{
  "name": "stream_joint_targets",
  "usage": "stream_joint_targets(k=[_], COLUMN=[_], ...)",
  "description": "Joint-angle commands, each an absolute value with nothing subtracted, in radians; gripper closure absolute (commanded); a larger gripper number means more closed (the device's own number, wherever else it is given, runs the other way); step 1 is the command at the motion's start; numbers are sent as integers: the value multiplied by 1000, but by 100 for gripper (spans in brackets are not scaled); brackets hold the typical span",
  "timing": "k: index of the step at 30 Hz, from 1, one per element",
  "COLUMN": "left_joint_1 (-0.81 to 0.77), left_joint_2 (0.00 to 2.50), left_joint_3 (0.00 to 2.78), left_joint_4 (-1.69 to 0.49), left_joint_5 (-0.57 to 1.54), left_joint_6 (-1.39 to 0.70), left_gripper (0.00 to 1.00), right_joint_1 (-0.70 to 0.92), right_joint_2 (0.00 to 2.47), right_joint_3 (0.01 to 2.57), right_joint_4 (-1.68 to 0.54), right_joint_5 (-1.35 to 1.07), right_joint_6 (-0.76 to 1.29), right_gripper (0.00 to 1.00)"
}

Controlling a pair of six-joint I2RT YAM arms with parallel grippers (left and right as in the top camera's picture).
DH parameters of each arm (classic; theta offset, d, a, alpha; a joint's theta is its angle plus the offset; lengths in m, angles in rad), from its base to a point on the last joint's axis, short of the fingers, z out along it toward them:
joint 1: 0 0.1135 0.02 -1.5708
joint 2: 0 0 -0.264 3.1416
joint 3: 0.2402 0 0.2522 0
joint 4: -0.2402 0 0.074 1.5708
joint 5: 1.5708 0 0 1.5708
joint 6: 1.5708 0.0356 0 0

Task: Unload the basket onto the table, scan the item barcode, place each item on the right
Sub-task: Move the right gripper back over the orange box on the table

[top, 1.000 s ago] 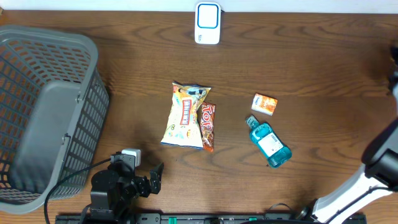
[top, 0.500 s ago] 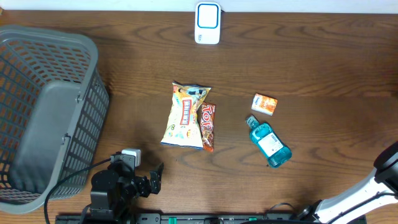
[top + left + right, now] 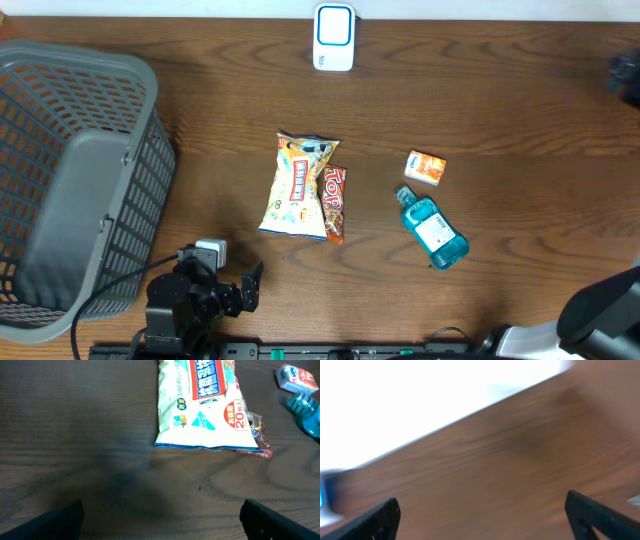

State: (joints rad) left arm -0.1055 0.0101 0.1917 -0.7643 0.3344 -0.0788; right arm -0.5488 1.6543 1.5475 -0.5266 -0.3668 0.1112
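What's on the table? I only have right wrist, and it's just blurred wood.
Observer: Overhead shows four items in the middle: a snack bag, a red bar against its side, an orange box and a blue bottle.
Operator: Scanner?
Observer: The white scanner sits at the far side, roughly in line with the bag.
Operator: Is the other arm holding anything?
Observer: No. The left tool is open and empty, short of the bag's near end.
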Motion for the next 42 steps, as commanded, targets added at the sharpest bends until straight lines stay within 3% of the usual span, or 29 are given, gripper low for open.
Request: stream_joint_targets(k=[1,4,9,15,17,18,21,22,25,27,36,42], left_joint_1=[-101,-101,-101,-101,-101,-101,-101,-101,-101,-101,-101,-101], left_joint_2=[4,4,4,4,4,4,4,4,4,4,4,4], left_joint_3=[189,189,189,189,189,189,189,189,189,189,189,189], left_joint_4=[-810,-810,-810,-810,-810,-810,-810,-810,-810,-810,-810,-810], left_joint_5=[339,339,339,339,339,339,339,339,339,339,339,339], left_joint_6=[-77,-77,-77,-77,-77,-77,-77,-77,-77,-77,-77,-77], left_gripper=[0,0,0,0,0,0,0,0,0,0,0,0], right_joint_1=[-443,-353,-203,-46,8,40,66,74,80,79,80,80], right_joint_2=[1679,1697,1707,1707,1707,1707,1707,1707,1707,1707,1708,1708], right_joint_3=[1542,1542,1541,1515,1473,1427,1343,1306,1209,1157,1015,959], right_joint_4=[-634,-748,-1034,-1159,-1155,-1148,-1095,-1065,-957,-892,-696,-562], right_joint_5=[-560,-560,-457,-317,-218,-163,-163,-163,-164,-167,-167,-167], right_joint_6=[436,470,411,460,587,690,756,787,864,900,1076,1185], right_gripper=[1,1,15,16,11,1,1,2,34,43,39,43])
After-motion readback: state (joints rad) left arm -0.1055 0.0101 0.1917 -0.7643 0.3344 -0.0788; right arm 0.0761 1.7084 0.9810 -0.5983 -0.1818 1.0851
